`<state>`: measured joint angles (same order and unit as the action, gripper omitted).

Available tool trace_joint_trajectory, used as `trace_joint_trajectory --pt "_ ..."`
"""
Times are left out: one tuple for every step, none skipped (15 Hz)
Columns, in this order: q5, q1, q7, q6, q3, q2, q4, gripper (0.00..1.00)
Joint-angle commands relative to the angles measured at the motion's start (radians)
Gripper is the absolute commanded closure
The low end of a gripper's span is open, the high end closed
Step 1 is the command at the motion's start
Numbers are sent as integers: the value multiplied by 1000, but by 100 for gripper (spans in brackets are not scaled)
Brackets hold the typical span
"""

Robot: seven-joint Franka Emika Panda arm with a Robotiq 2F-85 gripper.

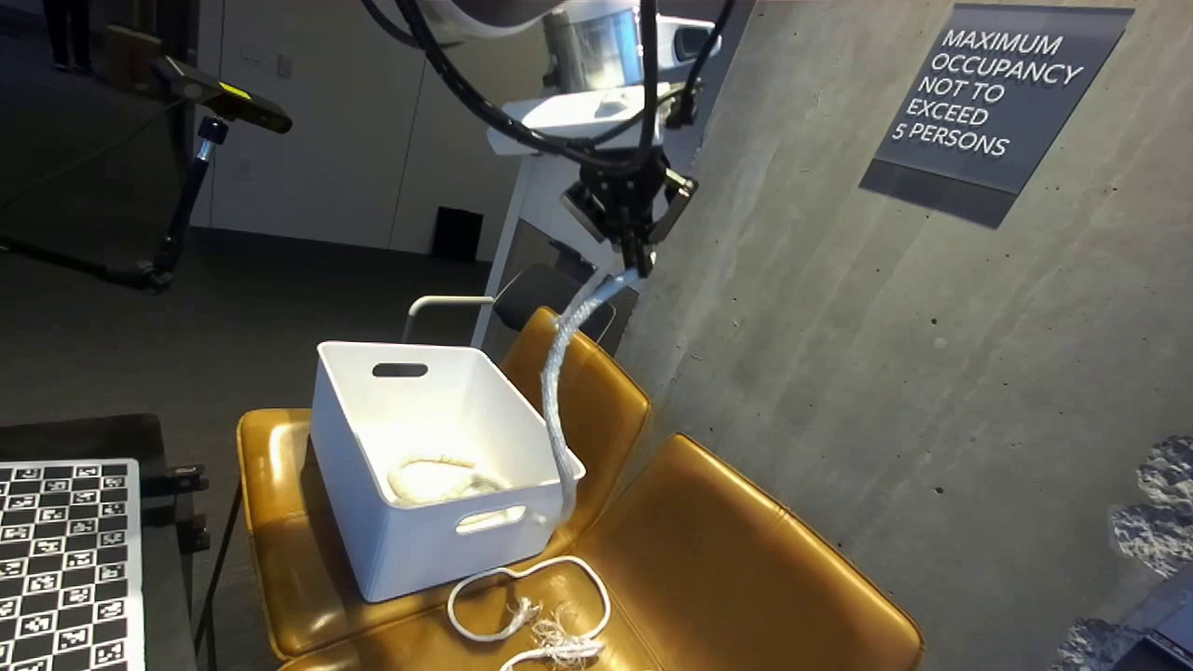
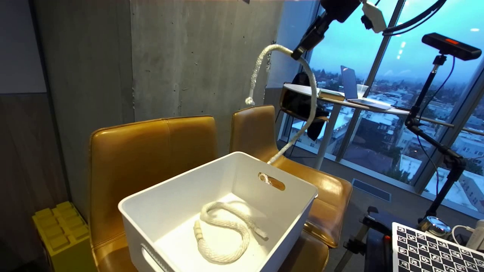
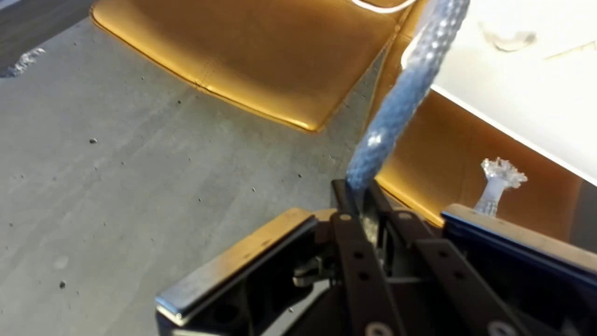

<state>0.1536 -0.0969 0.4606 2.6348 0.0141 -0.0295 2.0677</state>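
Well, the gripper (image 2: 297, 55) is clamped on the rope (image 2: 313, 92). Below, its longer side hangs, apparently outside the bin (image 2: 274, 206).

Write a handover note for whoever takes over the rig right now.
Gripper: shut on the held rope, which droops from it on both sides, outside the white bin; its lower end is unclear.
Things: the bin stands on tan seating; a coiled rope lies inside it; a looped rope lies outside, on the seating.
Done: held rope gripped and raised; coiled rope in the bin.
Left: held rope not yet released; looped rope lies away from the gripper.
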Motion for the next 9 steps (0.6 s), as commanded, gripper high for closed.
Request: trace_joint_trajectory --pt "2 65 -66 -77 -23 -17 -73 97" --pt "14 83 -89 -93 -35 -12 -99 97" --pt "13 97 -98 -101 -43 -3 -116 97" --pt "21 113 -118 -108 -55 6 -128 97" --pt "29 126 -132 -108 -64 17 -136 97" --pt "41 137 -147 -106 -74 30 -140 97" --pt "48 147 -157 -104 -81 42 -145 97" --pt "59 156 -166 -102 -88 57 -149 97" --pt "66 163 -170 -101 -92 72 -156 97"
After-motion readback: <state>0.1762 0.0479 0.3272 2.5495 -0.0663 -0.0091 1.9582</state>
